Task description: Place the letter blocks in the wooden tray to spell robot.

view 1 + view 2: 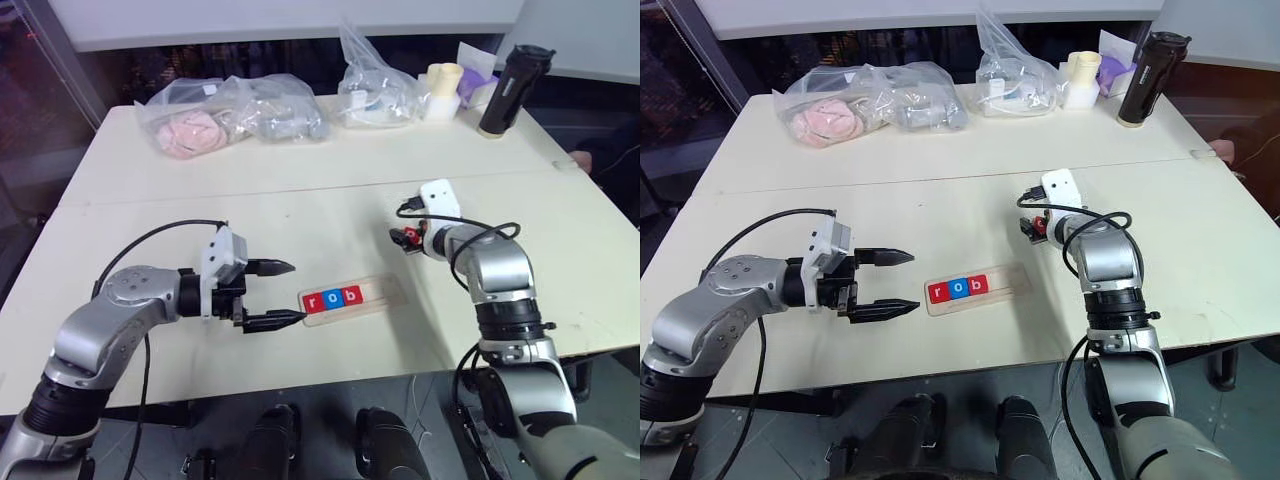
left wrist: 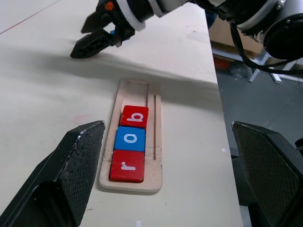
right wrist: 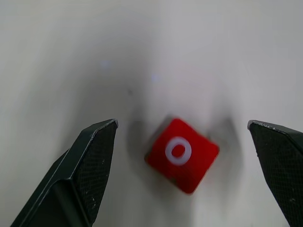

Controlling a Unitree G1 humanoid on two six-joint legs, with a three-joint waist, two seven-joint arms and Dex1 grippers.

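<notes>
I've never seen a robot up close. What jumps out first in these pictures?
A long pale wooden tray near the front edge of the cream table holds three square letter blocks, red, blue, red, reading r, o, b. The left gripper hovers open just beside the tray's left end. Farther right, the right gripper hangs open over a loose red o block lying on the table.

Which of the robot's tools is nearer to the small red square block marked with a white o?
Right. The right tool hangs open directly over the red o block; the left tool sits beside the long pale wooden tray.
</notes>
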